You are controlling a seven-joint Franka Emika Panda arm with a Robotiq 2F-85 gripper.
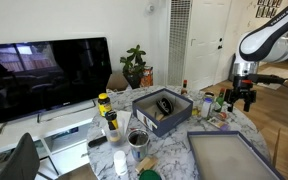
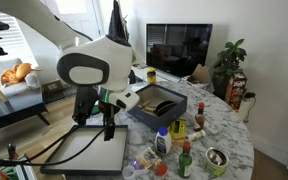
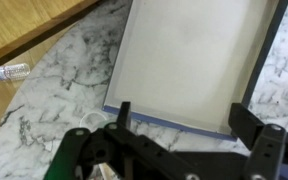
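My gripper (image 3: 184,112) hangs open above the marble table (image 3: 54,95), with nothing between its fingers (image 3: 125,112). Right under it in the wrist view is the near edge of a shallow rectangular tray (image 3: 184,45) with a blue rim and a pale, bare inside. In both exterior views the gripper (image 1: 242,97) (image 2: 105,124) is well above the tabletop, near one end of the tray (image 1: 229,155) (image 2: 84,150). A dark blue open box (image 1: 162,110) (image 2: 159,103) with items inside stands in the middle of the table, away from the gripper.
Several bottles and jars (image 1: 106,108) (image 2: 179,150) and a metal cup (image 1: 138,138) crowd the table by the box. A small bottle (image 3: 6,72) lies near the table edge. A TV (image 1: 44,75) and a potted plant (image 1: 134,65) stand behind.
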